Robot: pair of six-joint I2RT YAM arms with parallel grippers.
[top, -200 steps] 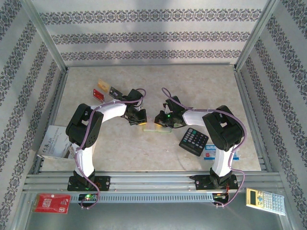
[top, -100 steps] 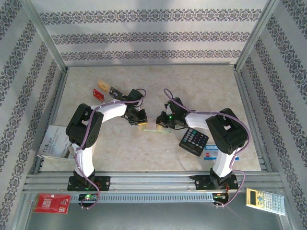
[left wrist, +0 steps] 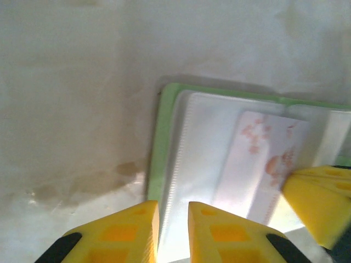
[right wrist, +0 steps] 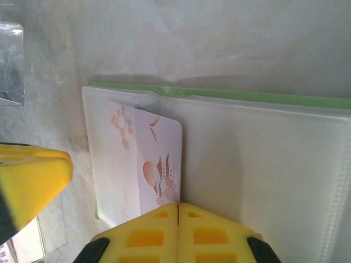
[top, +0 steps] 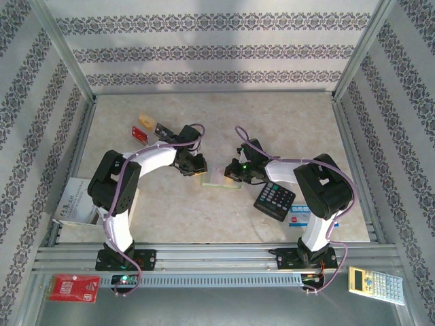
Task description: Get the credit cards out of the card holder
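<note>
The lime-green card holder (top: 221,178) lies open mid-table, pale inner faces up (right wrist: 263,164), green rim (left wrist: 159,142). A white credit card with a red pagoda print (right wrist: 148,159) (left wrist: 263,159) pokes partway out of a clear sleeve. My right gripper (top: 235,171) (right wrist: 177,211) is shut, its tips pressed on that card's near corner. My left gripper (top: 198,169) (left wrist: 174,219) hovers over the holder's left edge, jaws a narrow gap apart, nothing clamped. Tan (top: 146,120), red (top: 139,133) and black (top: 162,129) cards lie at the back left.
A black calculator (top: 274,200) and a blue-and-white box (top: 299,216) sit right of the holder. A white booklet (top: 76,200) lies at the left edge. A red packet (top: 73,288) and a yellow calculator (top: 376,284) rest off the table front.
My left jaws have parted slightly and that arm's elbow has dropped to the left. My right jaws have closed fully. The holder now lies a little flatter between the two grippers.
</note>
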